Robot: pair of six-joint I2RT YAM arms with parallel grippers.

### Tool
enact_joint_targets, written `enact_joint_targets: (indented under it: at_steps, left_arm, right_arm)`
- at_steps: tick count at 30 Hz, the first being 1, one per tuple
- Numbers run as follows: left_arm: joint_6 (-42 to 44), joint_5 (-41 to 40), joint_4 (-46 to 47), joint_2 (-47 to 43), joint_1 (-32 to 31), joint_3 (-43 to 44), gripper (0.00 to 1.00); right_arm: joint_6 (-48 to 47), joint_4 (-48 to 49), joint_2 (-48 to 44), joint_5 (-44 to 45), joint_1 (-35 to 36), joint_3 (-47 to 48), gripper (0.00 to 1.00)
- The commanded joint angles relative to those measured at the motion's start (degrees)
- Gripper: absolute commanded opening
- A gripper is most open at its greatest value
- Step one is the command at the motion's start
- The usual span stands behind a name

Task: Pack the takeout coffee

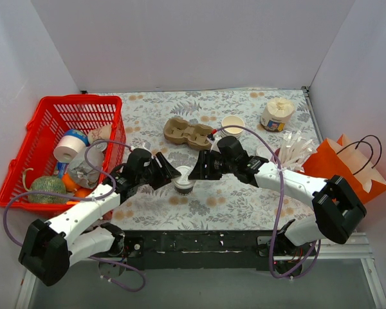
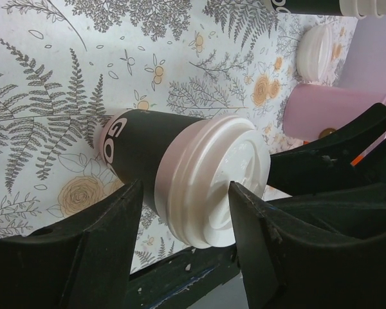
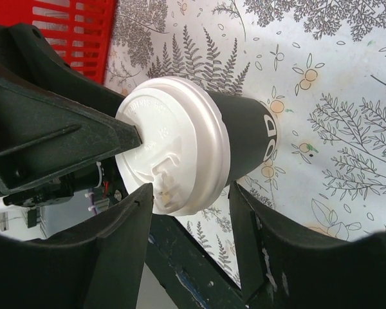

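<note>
The takeout coffee (image 1: 183,175), a cup with a black lettered sleeve and a white plastic lid, stands upright on the floral tablecloth near the front edge. My left gripper (image 1: 172,174) reaches it from the left. In the left wrist view the takeout coffee (image 2: 212,174) sits between the jaws of the left gripper (image 2: 183,187): one finger meets the lid's top and a sliver of gap shows at the other. My right gripper (image 1: 194,172) comes from the right. In its own view the right gripper (image 3: 188,190) brackets the lid's edge (image 3: 174,141), open, the fingers close beside it.
A red basket (image 1: 58,106) with assorted items stands at the left. Behind the cup lie a cardboard cup carrier (image 1: 188,132) and a stack of cups (image 1: 276,114). An orange paper bag (image 1: 347,164) and white sticks (image 1: 296,148) are on the right.
</note>
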Motion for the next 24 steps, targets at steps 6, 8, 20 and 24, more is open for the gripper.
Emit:
enact_joint_targets:
  at_steps: [6,8,20,24]
  left_arm:
    - [-1.0,-1.5,0.2,-3.3,0.4,-2.9,0.46]
    - [-1.1,-1.8,0.9,-3.8,0.3,-3.5,0.46]
    - [-2.0,-0.5,3.1,-3.5,0.4,-5.1,0.29]
    - [-2.0,-0.8,2.5,-3.1,0.6,-6.1,0.24]
  right_arm:
    - [-0.6,0.4,1.0,1.6,0.8,3.2,0.59]
    - [-0.7,0.4,1.4,1.7,0.9,3.3,0.59]
    - [-1.7,-1.1,3.3,2.6,1.0,4.1,0.53]
    - [-1.7,-1.7,3.6,3.4,1.0,4.0,0.53]
